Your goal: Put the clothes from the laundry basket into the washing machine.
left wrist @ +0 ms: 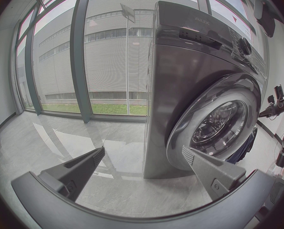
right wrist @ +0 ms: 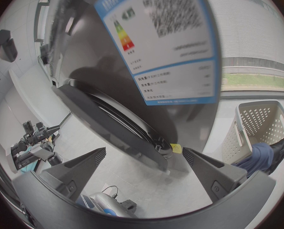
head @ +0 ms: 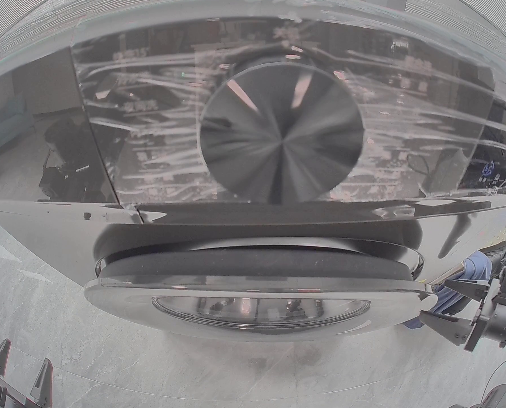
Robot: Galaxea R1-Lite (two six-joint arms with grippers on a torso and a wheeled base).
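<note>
Left of the washing machine (left wrist: pixel 180 80), low before its front, our left gripper (head: pixel 26 351) hangs with its fingers spread and nothing between them. The washing machine's round door (head: pixel 258 307) stands slightly ajar from the front. Through its glass the drum (left wrist: pixel 220 124) looks like bare metal. At the door's right edge our right gripper (head: pixel 435 300) is also spread wide and empty, close to the rim, though we cannot tell whether it touches. Right of the washing machine, near its side, stands the laundry basket (right wrist: pixel 262 121).

We judge the task barely begun. The door has to be opened wider before anything goes in, so all the loading is left to do. The basket seems upright, with its long axis vertical and its mouth pointing up. The door faces straight toward us.
</note>
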